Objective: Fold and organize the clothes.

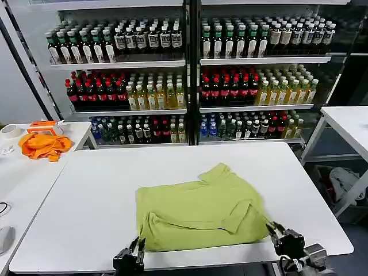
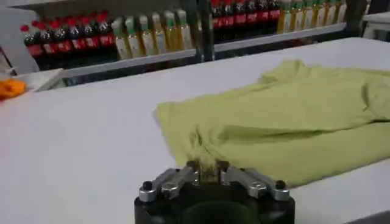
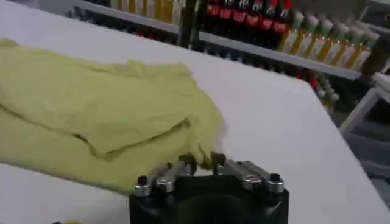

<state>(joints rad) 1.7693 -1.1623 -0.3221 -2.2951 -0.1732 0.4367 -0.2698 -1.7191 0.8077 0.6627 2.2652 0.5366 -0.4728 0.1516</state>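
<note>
Both grippers, left gripper (image 1: 137, 251) and right gripper (image 1: 275, 231), sat at the white table's (image 1: 86, 195) near edge in the head view, each wrist view showing fingers pinched on 1 near corner of the soft, light, limp T-shirt (image 1: 201, 210).

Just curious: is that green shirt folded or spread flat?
Partly folded: the T-shirt lies doubled over, layers overlapping, both pincers gripping its near corners.
</note>
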